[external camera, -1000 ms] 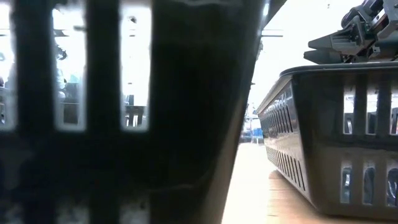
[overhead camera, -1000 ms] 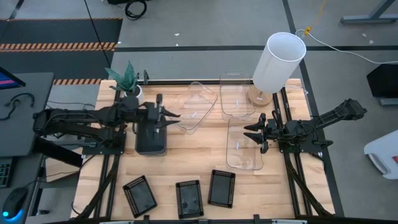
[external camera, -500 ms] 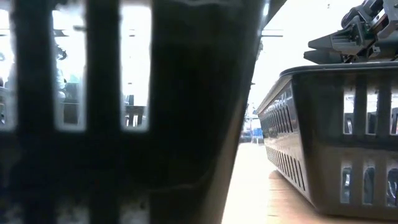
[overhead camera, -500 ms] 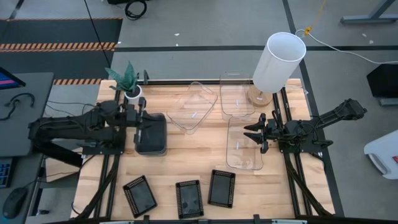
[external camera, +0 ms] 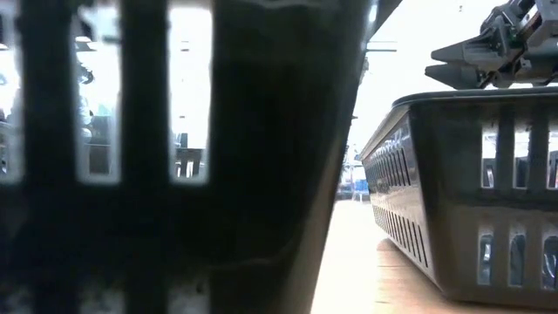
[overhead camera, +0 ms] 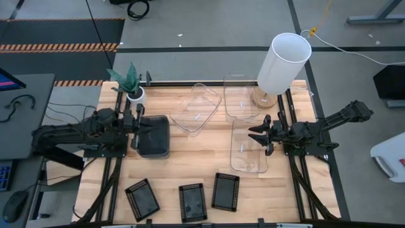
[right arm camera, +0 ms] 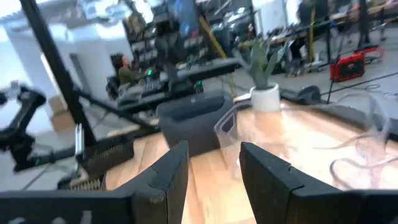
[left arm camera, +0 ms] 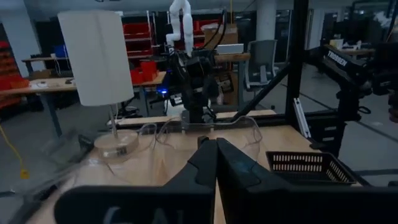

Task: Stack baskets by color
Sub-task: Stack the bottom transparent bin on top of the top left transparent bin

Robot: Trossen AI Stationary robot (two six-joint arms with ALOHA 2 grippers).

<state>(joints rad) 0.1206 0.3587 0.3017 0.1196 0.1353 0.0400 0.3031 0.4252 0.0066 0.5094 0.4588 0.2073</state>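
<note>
You get even, bright overhead light on the desk [overhead camera: 190, 158]; your low view is backlit and blurred, the left wrist view dim.

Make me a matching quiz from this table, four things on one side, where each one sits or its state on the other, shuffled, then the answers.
Things:
1. grey basket stack
2. black mesh trays
3. left gripper
4. right gripper

Places or states:
A. open, above a clear basket
B. in a row along the table's near edge
C. shut, at the grey stack's left rim
D. on the left half, near the potted plant

Pairs: 1-D, 2-B, 3-C, 4-A
</note>
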